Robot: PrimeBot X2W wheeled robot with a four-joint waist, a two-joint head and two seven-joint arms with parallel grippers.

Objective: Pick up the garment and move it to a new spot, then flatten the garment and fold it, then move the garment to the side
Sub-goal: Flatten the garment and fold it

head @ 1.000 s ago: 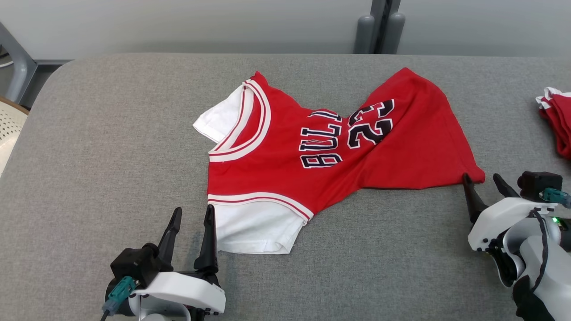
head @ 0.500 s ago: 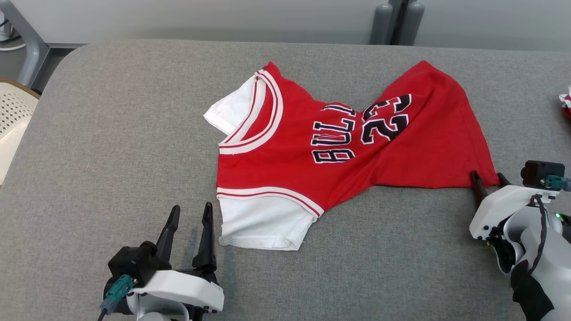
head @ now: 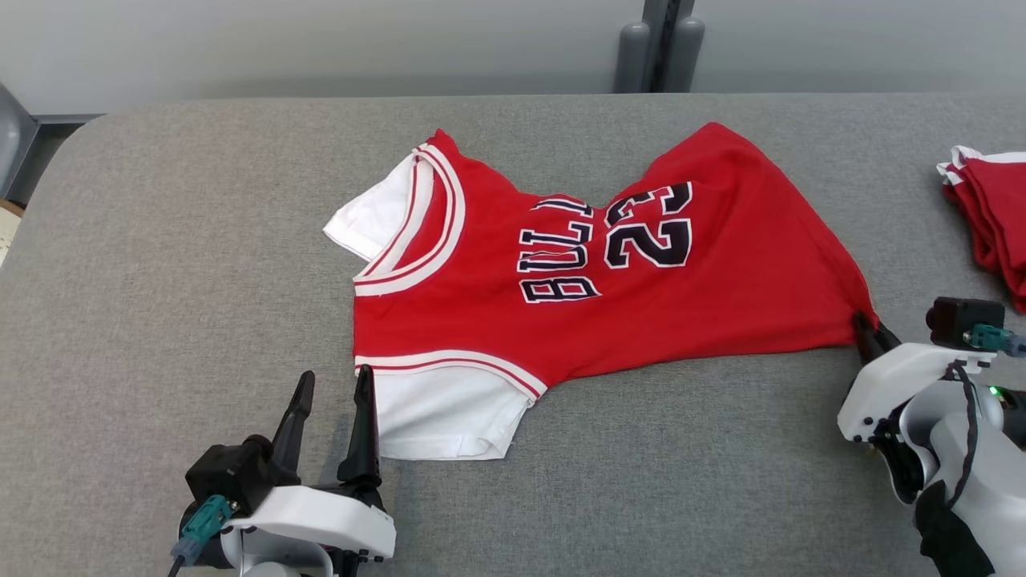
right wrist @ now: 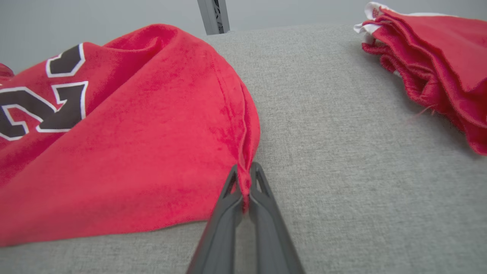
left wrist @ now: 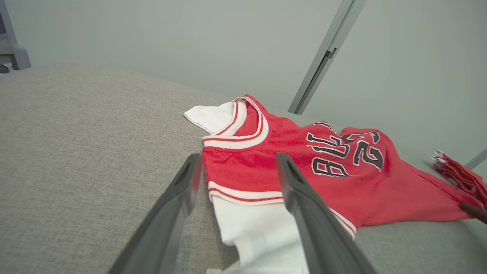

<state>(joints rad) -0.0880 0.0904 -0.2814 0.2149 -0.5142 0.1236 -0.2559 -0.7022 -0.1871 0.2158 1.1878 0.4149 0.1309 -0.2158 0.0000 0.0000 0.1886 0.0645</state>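
The garment is a red jersey with white sleeves and dark lettering, lying spread on the grey table. My right gripper is shut on the garment's near right hem corner; in the right wrist view the red cloth is pinched between the two fingertips of that gripper. My left gripper stands open at the near left, its right finger beside the white sleeve. In the left wrist view the open left gripper frames the white sleeve.
A second pile of red and white cloth lies at the table's right edge, also in the right wrist view as red cloth. A grey post stands behind the table. Bare grey table surface lies to the left and front.
My right gripper has shut on the garment's hem corner and the cloth there is drawn taut. The head camera shifted. The left gripper stays open.
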